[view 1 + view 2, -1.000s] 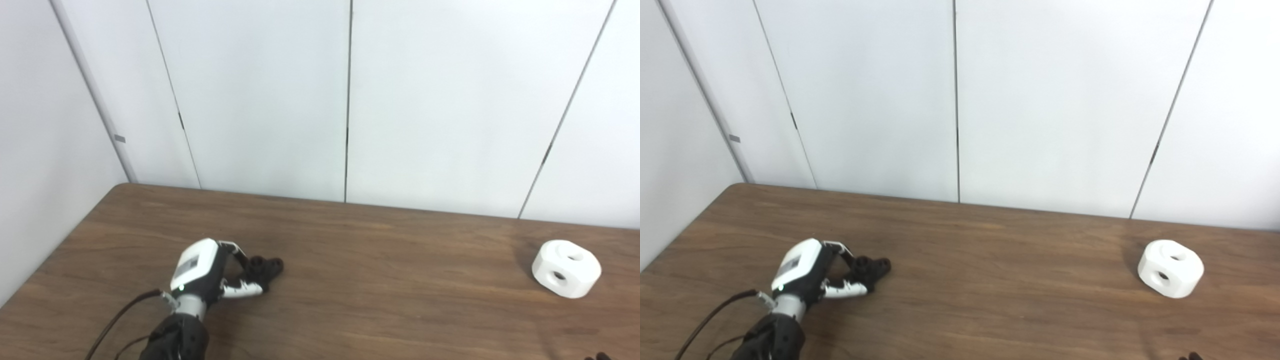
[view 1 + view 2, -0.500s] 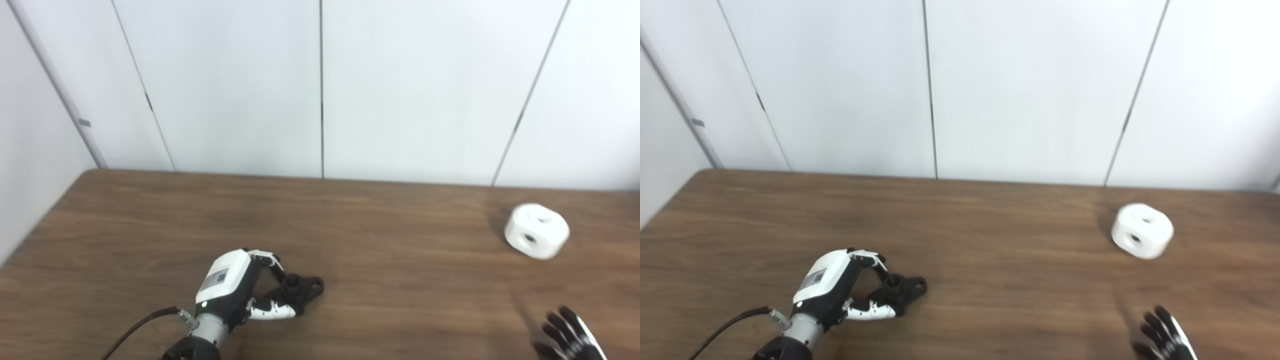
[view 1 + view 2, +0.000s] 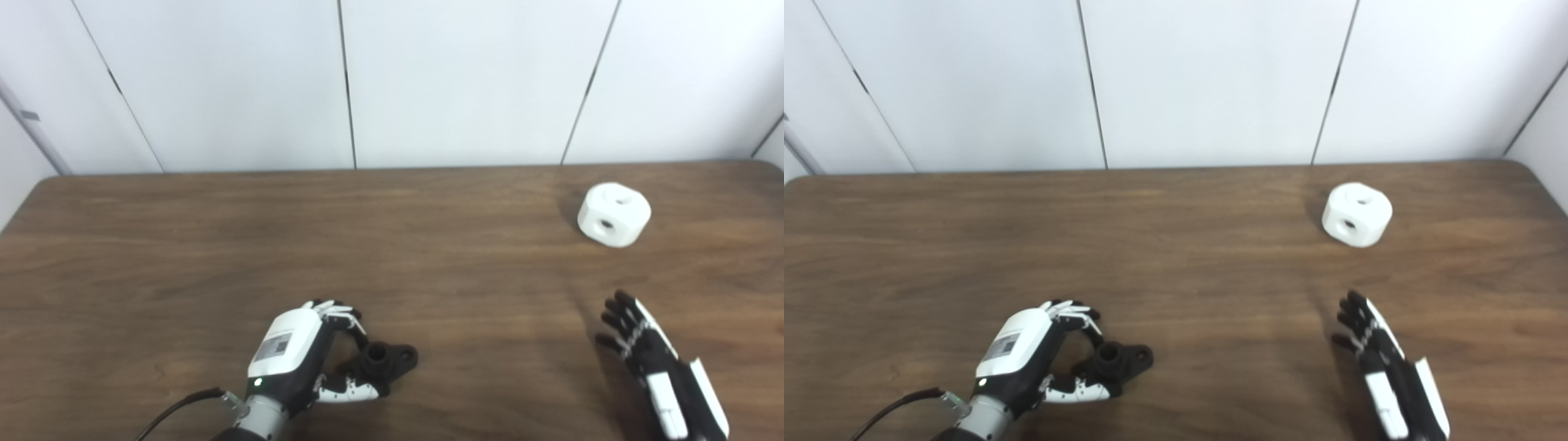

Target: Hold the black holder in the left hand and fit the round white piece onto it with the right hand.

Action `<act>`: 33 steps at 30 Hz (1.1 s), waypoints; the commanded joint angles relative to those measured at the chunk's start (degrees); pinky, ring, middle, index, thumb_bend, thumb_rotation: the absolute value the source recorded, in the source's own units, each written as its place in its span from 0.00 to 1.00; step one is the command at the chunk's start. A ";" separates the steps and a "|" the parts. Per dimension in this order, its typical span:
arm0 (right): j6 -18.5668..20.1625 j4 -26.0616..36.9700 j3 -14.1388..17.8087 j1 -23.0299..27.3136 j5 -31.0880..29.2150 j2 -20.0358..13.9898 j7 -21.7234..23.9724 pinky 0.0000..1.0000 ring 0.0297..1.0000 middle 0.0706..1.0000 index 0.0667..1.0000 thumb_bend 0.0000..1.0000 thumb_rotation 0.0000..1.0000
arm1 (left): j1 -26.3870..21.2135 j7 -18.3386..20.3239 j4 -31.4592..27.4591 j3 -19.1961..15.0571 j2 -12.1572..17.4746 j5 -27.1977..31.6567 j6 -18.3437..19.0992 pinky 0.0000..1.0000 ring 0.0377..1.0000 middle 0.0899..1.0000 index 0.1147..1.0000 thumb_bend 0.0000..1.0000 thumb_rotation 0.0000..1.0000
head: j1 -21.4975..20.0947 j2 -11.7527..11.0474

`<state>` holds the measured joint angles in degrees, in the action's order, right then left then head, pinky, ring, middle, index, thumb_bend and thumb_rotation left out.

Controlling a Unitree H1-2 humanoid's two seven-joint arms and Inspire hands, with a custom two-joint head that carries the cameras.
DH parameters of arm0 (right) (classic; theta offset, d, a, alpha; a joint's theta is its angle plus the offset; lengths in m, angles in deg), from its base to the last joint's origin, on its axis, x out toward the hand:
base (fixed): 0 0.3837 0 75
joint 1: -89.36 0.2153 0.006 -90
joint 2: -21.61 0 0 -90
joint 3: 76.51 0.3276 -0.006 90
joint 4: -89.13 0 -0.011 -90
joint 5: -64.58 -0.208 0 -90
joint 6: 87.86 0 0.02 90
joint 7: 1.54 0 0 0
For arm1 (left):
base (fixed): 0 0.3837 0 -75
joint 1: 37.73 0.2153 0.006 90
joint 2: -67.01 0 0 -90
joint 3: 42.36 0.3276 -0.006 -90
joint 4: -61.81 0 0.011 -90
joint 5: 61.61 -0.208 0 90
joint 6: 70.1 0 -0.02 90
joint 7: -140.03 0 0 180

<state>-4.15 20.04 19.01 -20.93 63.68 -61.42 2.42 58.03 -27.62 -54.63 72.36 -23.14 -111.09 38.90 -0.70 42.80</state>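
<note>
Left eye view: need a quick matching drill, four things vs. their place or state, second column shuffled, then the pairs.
Things:
1. black holder
2. round white piece
3. right hand
4. left hand

Place or state:
A. open, fingers spread, holding nothing
B. alone at the far right of the table
C. near edge, between fingers and thumb
D. curled round the black part

Pairs: 1-C, 2-B, 3-A, 4-D
</note>
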 commanded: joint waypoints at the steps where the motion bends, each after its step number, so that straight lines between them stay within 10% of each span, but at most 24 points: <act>1: 0.52 3.01 0.11 0.52 0.17 0.32 -0.61 0.81 0.89 0.90 0.91 0.65 0.95 | 0.55 1.72 -1.68 1.28 -0.38 -0.85 -1.87 0.95 0.88 0.78 0.42 0.51 0.06 | -0.14 0.21; 13: 4.01 6.35 1.67 0.57 0.28 -1.12 -0.49 0.82 0.90 0.91 0.91 0.65 0.97 | 2.90 2.81 -0.94 3.76 -2.20 -6.55 -4.03 0.97 0.89 0.79 0.42 0.51 0.06 | -0.72 2.26; 33: 14.57 10.04 6.06 12.43 5.17 -5.07 -1.62 0.86 0.94 0.93 0.92 0.66 0.70 | 3.89 1.46 2.16 2.59 -2.77 -8.14 -8.63 0.97 0.89 0.79 0.42 0.51 0.06 | -3.81 1.48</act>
<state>10.55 28.19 24.27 -9.97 68.22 -65.17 1.41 61.21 -27.03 -53.79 74.50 -26.26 -117.96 31.17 -4.48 44.21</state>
